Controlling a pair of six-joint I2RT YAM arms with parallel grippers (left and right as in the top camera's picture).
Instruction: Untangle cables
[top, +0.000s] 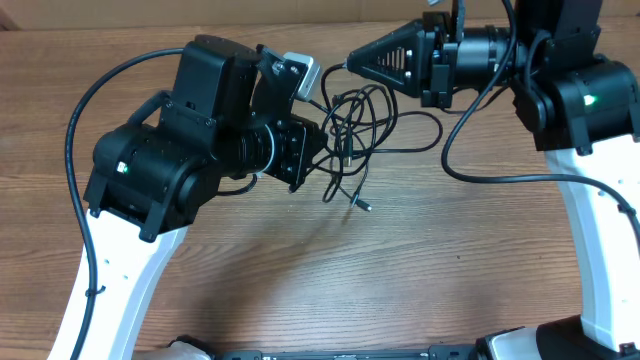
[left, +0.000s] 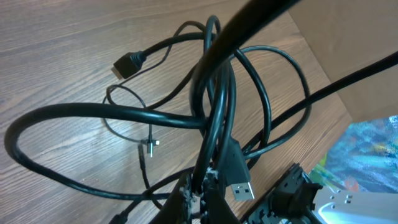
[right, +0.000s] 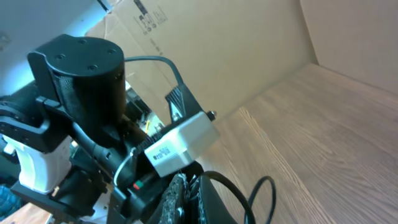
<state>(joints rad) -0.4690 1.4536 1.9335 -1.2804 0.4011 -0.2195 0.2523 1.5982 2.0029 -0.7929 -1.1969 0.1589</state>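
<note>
left gripper (left: 198, 202): cut by bottom edge | right gripper (right: 189, 196): same | cables (left: 211, 112): crossings unclear

Overhead cam looks down on table (top: 300, 280); both wrist cams sit close, sharing cables (left: 217, 118) w/ it.

A wooden table (top: 300, 290) with brown grain fills the overhead view. Plain cardboard (right: 249, 50) stands upright along its edge, with small black printed marks (right: 146, 18) near the top. In the left wrist view, a blurred blue-green patch (left: 367, 155) shows at the lower right, beside the cardboard.
</note>
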